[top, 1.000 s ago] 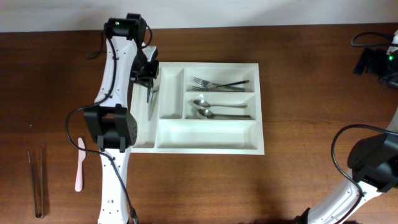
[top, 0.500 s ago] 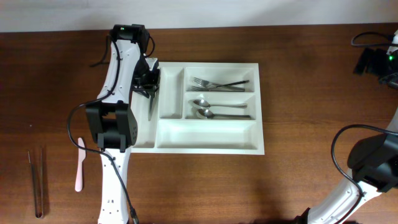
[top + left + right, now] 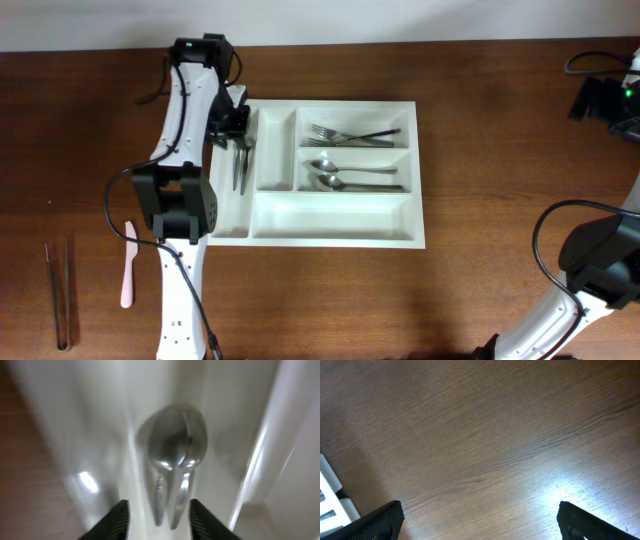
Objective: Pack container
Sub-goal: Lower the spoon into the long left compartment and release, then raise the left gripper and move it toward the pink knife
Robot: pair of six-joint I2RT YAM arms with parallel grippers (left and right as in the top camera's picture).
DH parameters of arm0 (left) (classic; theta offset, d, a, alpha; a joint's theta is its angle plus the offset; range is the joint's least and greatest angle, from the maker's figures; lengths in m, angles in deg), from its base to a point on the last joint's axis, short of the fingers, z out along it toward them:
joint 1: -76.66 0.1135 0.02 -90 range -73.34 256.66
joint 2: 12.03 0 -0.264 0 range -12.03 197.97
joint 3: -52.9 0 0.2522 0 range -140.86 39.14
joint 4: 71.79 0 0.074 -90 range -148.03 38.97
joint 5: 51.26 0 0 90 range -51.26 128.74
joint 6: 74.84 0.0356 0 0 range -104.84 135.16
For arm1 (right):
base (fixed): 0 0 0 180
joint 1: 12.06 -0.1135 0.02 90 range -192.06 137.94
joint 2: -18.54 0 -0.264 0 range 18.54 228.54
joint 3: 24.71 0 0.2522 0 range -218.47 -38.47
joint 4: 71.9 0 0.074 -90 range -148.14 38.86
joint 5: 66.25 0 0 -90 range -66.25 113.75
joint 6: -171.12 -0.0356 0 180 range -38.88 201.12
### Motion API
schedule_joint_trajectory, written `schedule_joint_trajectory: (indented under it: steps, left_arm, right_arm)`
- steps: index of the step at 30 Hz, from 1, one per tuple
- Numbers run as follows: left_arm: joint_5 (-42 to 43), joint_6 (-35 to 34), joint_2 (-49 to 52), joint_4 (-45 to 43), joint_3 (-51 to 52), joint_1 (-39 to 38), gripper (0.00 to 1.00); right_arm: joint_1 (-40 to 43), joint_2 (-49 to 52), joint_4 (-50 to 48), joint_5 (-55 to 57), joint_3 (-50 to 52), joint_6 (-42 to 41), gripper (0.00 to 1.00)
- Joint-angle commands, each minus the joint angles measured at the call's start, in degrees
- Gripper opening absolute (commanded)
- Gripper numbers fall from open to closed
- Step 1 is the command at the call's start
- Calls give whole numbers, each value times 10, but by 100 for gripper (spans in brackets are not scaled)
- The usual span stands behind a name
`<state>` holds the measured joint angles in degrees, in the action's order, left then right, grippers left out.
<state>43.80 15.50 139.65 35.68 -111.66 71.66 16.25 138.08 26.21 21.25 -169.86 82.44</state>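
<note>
**White container** [image 3: 330, 215] at the centre of the table [image 3: 500, 290]. Left gripper [image 3: 238, 133] above its leftmost narrow slot [image 3: 231, 215], jaws partly parted, two spoons [image 3: 175, 445] lying loose beneath. Right gripper [image 3: 480, 520] far right, spread wide, holding nothing.

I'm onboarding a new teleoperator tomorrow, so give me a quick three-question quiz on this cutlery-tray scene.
1. True or false: the right gripper is holding a fork.
2. What lies below the left gripper? A) forks B) spoons C) tongs
3. How many compartments of the container hold nothing?

Key:
1. False; its jaws are open over bare table.
2. B.
3. Two: the second narrow slot and the long bottom compartment.
</note>
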Motion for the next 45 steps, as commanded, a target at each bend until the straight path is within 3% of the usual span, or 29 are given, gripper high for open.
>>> schedule_joint_trajectory:
  steps: [1, 7, 10, 17, 32, 41, 45]
  left_arm:
    - [-8, 5, -63, 17, -66, 26, 48]
    - [-6, 5, -135, 30, -90, 55, 59]
    - [-6, 5, -177, 30, -88, 68, 79]
    - [-56, 5, -273, 30, -10, 95, 99]
    - [-59, -55, -494, 21, 531, 214, 99]
    - [-54, -51, -512, -78, 744, 226, 99]
    - [-74, -50, -512, -182, 793, 226, 99]
  right_arm:
    - [2, -2, 0, -1, 0, -5, 99]
    - [2, -2, 0, -1, 0, -5, 99]
    - [2, -2, 0, -1, 0, -5, 99]
    - [2, -2, 0, -1, 0, -5, 99]
    - [2, -2, 0, -1, 0, -5, 99]
    - [2, -2, 0, -1, 0, -5, 99]
    - [2, -2, 0, -1, 0, -5, 99]
